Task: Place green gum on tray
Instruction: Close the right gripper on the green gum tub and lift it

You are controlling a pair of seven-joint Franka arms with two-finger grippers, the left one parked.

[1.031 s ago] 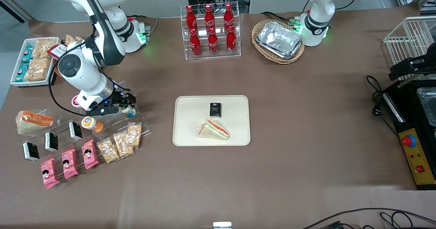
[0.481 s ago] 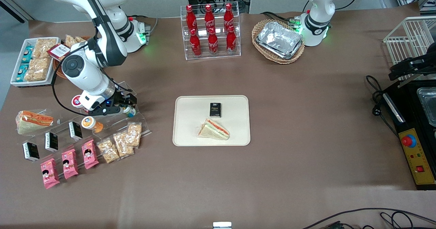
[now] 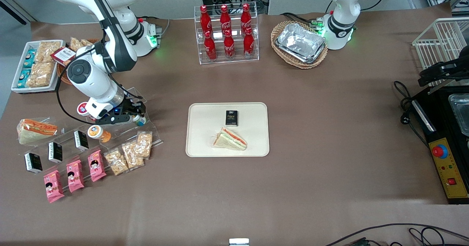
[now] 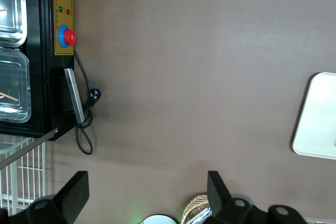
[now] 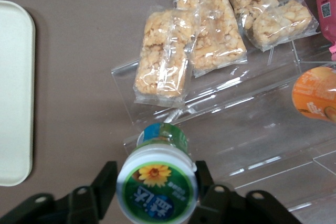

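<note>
The green gum (image 5: 156, 182), a small canister with a green-rimmed white lid and a yellow flower mark, sits between the fingers of my right gripper (image 5: 155, 183). The fingers (image 5: 104, 181) are still closing on both sides of the lid. The canister stands on the clear acrylic stand (image 5: 247, 129). In the front view the gripper (image 3: 136, 118) and gum (image 3: 139, 120) are at the stand's upper step, toward the working arm's end. The cream tray (image 3: 199, 143) lies mid-table and also shows in the right wrist view (image 5: 13, 103).
A sandwich (image 3: 230, 139) and a black box (image 3: 231, 117) lie on the tray. An orange-lidded canister (image 3: 96, 132), rice-snack packs (image 5: 168, 61), pink packs (image 3: 75, 175) and black boxes (image 3: 55, 152) fill the stand. A cola rack (image 3: 226, 33) and foil trays in a wicker basket (image 3: 300, 43) stand farther back.
The right arm's wrist has moved slightly down. The gum stays between the fingers and has barely moved.
</note>
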